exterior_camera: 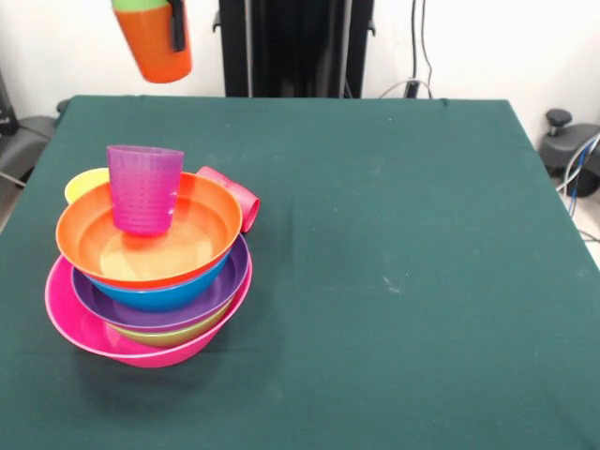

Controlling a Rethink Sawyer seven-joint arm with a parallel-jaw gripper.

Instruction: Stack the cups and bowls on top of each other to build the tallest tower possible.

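Note:
The tower stands at the table's left: a big pink bowl (80, 323) as base, then a green bowl (164, 335), a purple bowl (202, 298), a blue bowl (164, 295) and an orange bowl (202, 220) on top. A purple cup (143, 187) stands upright inside the orange bowl. A yellow cup (82, 183) peeks out behind the tower on the left. A pink cup (234, 197) lies on its side behind it on the right. At the top edge my gripper (172, 26) holds a tilted orange cup (159, 47), with a green cup (139, 4) nested in it, high above the table.
The dark green cloth-covered table (403, 234) fills the view. The robot's black pedestal (295, 47) stands at the far side. Cables and a black object (572, 155) lie off the table's right edge.

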